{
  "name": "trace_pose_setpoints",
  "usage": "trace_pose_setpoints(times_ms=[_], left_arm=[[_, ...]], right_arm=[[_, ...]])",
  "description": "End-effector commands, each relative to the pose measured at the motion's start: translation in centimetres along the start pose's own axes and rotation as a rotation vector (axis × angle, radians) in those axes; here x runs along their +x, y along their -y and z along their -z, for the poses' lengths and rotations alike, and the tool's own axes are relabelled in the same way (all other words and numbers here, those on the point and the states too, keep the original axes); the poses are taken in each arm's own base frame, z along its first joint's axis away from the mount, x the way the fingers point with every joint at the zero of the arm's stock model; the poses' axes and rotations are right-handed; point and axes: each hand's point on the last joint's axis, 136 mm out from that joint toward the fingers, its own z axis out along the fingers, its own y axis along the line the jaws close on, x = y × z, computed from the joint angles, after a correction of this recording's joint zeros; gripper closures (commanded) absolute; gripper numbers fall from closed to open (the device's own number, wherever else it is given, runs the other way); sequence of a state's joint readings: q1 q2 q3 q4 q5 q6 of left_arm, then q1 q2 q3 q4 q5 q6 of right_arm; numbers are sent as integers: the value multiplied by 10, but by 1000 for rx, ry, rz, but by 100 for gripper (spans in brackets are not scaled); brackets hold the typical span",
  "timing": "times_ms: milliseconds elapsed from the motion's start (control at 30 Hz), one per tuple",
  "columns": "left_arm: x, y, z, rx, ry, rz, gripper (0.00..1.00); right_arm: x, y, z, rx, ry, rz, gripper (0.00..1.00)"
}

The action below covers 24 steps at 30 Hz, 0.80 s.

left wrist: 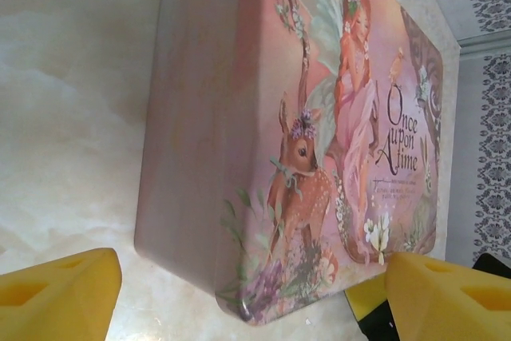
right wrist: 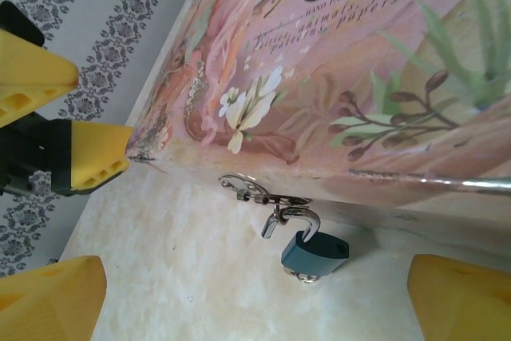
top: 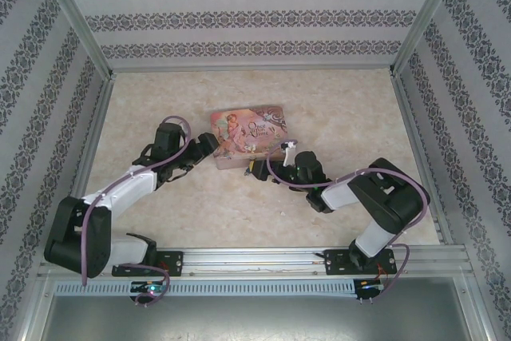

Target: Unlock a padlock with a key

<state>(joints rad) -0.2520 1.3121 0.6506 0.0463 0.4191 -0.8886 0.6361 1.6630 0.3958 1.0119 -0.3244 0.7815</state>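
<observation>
Top view: pink tin box (top: 247,129) sits mid-table (top: 343,109), lid up, long axis roughly left-right with a slight tilt. Left end effector (top: 211,147) is at the box's left end. Right end effector (top: 257,169) is at its near long wall. Finger gap is too small to read here.

Left wrist view: left fingers (left wrist: 56,297) are spread wide, with the near corner of the box in the gap between them. No contact is visible on either tip. Part of another yellow-and-black finger shows past the box corner, low right.

Right wrist view: padlock (right wrist: 315,251) is hooked on the hasp (right wrist: 254,192) on the box's front wall, just under the lid seam. Shackle (right wrist: 294,215) passes through the hasp loop, and one leg looks free of the body, i.e. swung open. Long axis runs from the hasp out and away from the wall. The shackle end points toward the box and the bottom face toward the camera, a little tilted. The teal body hangs above the table. There's a small silver bit at the bottom face; can't tell what it is. Right fingers (right wrist: 48,297) are wide apart with nothing gripped; the padlock is ahead of them, not touching. Left end effector is at the box's corner, one yellow tip near it.
</observation>
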Motion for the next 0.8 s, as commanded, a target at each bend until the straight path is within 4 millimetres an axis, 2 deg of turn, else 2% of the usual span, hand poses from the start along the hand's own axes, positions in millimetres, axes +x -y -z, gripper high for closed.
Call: trace_pose_setpoints(times_ms=[0,600,767], left_arm=[[-12,17,-3,63,-5,-39,16],[7,-5,-36,-10,-172,-26,21],[11,-10,-40,-20,-193,-22,26]], right_arm=[[-7,-18,-8,-75,18,21,4],[0,-9,-28,-83,-12,3,12],[0,-10,-30,-92,-19,7,14]])
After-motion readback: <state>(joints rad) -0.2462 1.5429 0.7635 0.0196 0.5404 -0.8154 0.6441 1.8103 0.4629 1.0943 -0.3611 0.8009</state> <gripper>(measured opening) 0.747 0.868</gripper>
